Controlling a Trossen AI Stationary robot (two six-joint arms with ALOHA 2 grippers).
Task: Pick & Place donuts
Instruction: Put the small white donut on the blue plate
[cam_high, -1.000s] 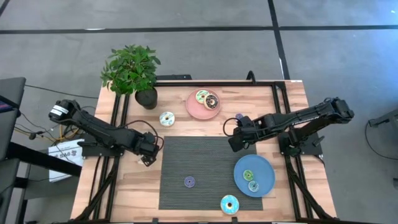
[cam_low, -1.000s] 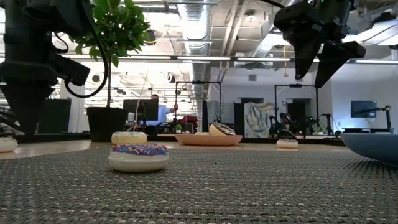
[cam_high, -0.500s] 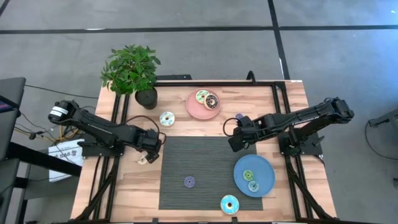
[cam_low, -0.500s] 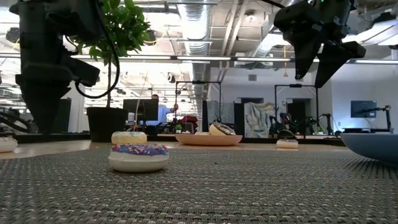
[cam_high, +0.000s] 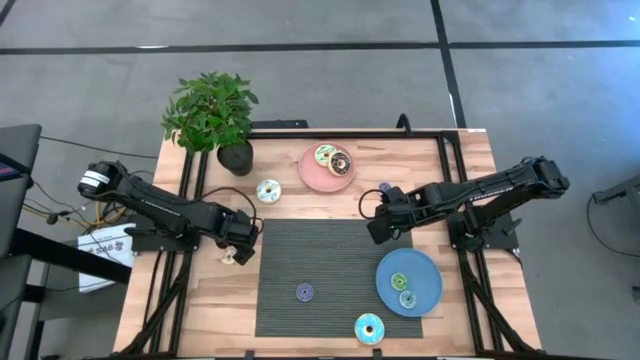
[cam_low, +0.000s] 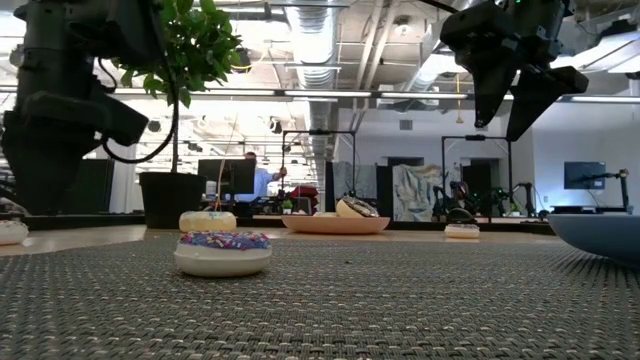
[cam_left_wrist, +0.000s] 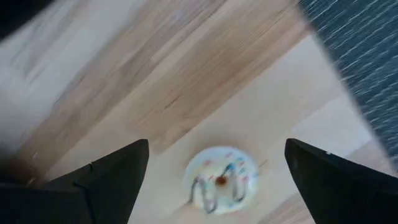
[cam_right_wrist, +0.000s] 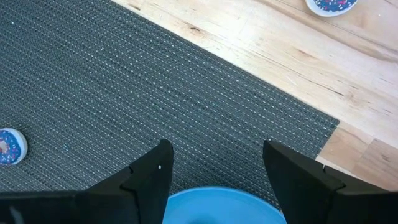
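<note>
— Wooden desk (cam_high: 205, 290), dark mat (cam_high: 320, 275): what changed beside the mat?
— Left pincer (cam_left_wrist: 214, 171) has spread wide over the white donut (cam_left_wrist: 221, 178), which lies free on the wood. Probably just released, or a regrasp.
— Right pincer (cam_right_wrist: 214, 168)?
— Open, empty, over the mat by the blue plate (cam_high: 425, 268).

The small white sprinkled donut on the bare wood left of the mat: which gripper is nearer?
Left. The left gripper hangs open right above the donut; the right gripper is across the mat.

left gripper (cam_left_wrist: 214, 177): jaws wide | right gripper (cam_right_wrist: 214, 171): jaws apart, raised
</note>
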